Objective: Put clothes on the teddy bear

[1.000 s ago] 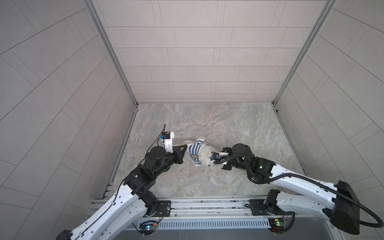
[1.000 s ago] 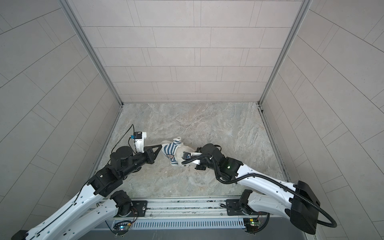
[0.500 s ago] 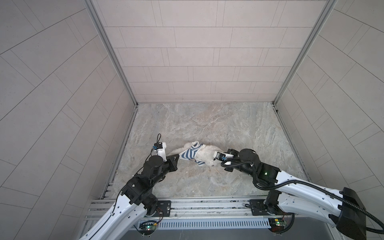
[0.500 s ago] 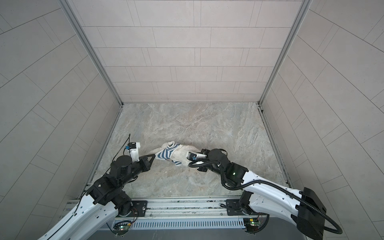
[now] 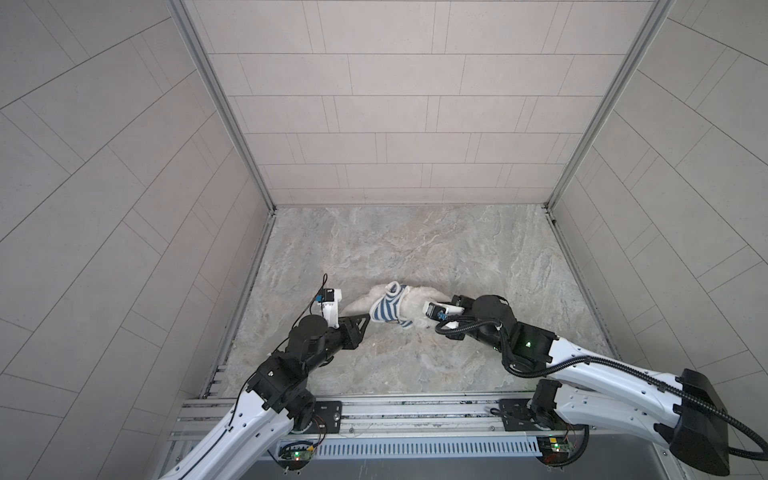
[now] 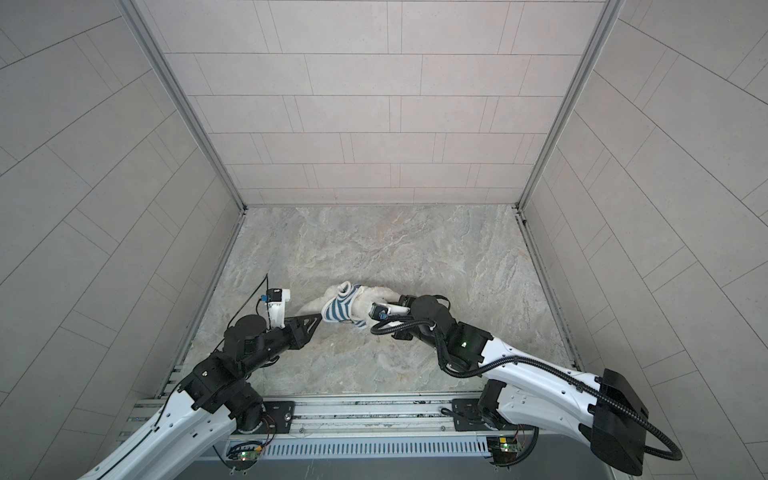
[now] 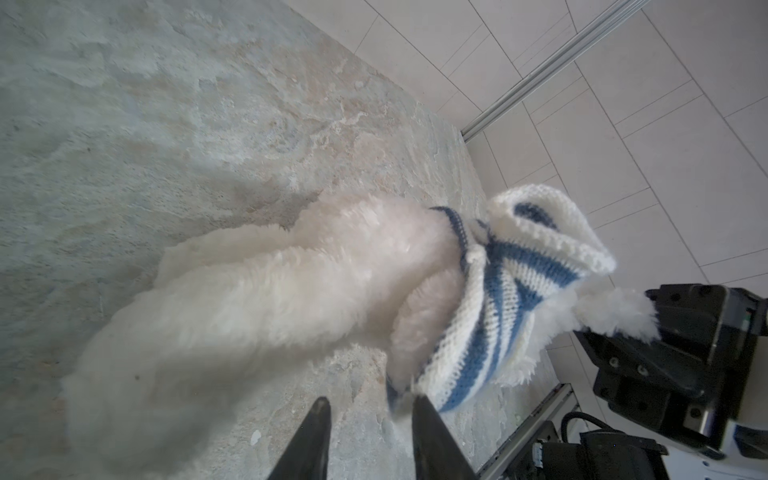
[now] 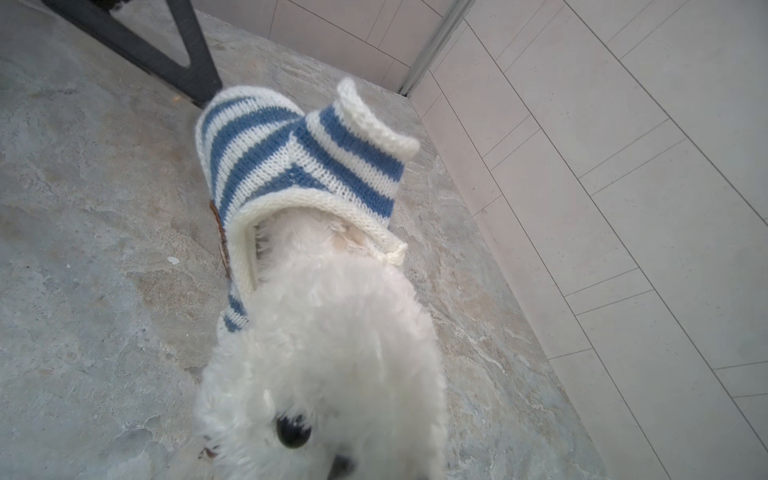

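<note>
The teddy bear (image 5: 417,297) lies on its side on the stone floor, white and fluffy, legs (image 7: 232,316) toward my left arm. A blue-and-white striped shirt (image 5: 386,311) is bunched round its upper body (image 8: 291,166), one sleeve sticking up. My left gripper (image 7: 368,409) is open just short of the shirt's hem, nothing between its dark fingers (image 7: 422,419); it shows in both top views (image 6: 319,319). My right gripper (image 7: 623,318) is shut on the teddy bear at its head. The head (image 8: 340,357) fills the lower middle of the right wrist view and hides the fingers.
Tiled walls (image 5: 374,124) close the cell at the back and both sides, with metal corner posts (image 5: 232,124). The arms' mounting rail (image 5: 415,409) runs along the front edge. Bare stone floor (image 5: 415,241) stretches behind the bear.
My left gripper was shut on the shirt's hem and pulling it leftward. Now its jaws have parted and let the hem go. The right gripper keeps its hold on the bear's head.
</note>
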`<state>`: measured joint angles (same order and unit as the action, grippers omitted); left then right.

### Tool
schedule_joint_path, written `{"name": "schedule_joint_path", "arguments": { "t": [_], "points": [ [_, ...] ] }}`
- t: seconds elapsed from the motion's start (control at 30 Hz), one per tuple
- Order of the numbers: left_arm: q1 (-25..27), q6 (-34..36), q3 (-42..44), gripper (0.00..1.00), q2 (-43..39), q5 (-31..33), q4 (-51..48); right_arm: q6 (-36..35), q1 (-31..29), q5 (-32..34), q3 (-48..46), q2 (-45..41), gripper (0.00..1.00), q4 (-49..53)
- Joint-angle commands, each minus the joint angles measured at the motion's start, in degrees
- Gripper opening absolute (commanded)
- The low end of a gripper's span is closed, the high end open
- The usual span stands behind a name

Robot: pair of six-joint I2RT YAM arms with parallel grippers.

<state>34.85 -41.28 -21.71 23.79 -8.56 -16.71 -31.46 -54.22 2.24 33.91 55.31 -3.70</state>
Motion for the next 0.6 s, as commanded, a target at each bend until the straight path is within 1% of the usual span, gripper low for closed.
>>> {"name": "schedule_joint_path", "arguments": {
  "t": [0.0,0.07,0.13,0.2,0.27,0.33,0.47,0.57],
  "points": [
    [-1.4,4.0,-6.0,0.50,0.8,1.0,-4.4,-10.5,-3.1,6.4,3.2,0.3,0.00,0.9],
    [-2.1,6.1,-9.5,0.55,2.2,0.0,-7.3,-13.8,-5.3,9.8,3.7,1.9,0.00,1.7],
    [-2.5,7.5,-13.1,0.56,4.5,-2.9,-8.6,-15.8,-7.5,11.7,3.0,3.1,0.00,0.6],
    [-2.7,7.1,-16.1,0.58,9.0,-6.1,-9.7,-15.6,-8.6,11.5,2.0,3.4,0.00,-1.2],
    [-2.7,6.5,-19.5,0.56,14.5,-8.5,-13.1,-14.6,-8.6,10.8,1.9,3.7,0.00,-2.3],
    [-2.7,6.0,-20.8,0.53,17.9,-11.2,-14.4,-13.9,-8.6,10.9,1.9,4.0,0.00,-2.5],
    [-2.6,5.4,-21.2,0.57,19.5,-13.7,-15.4,-13.6,-8.7,10.4,1.9,4.5,0.00,-2.6],
    [-2.0,5.9,-20.9,0.58,20.8,-13.4,-16.4,-13.6,-8.7,10.3,2.2,4.9,0.00,-2.6]
  ]
}}
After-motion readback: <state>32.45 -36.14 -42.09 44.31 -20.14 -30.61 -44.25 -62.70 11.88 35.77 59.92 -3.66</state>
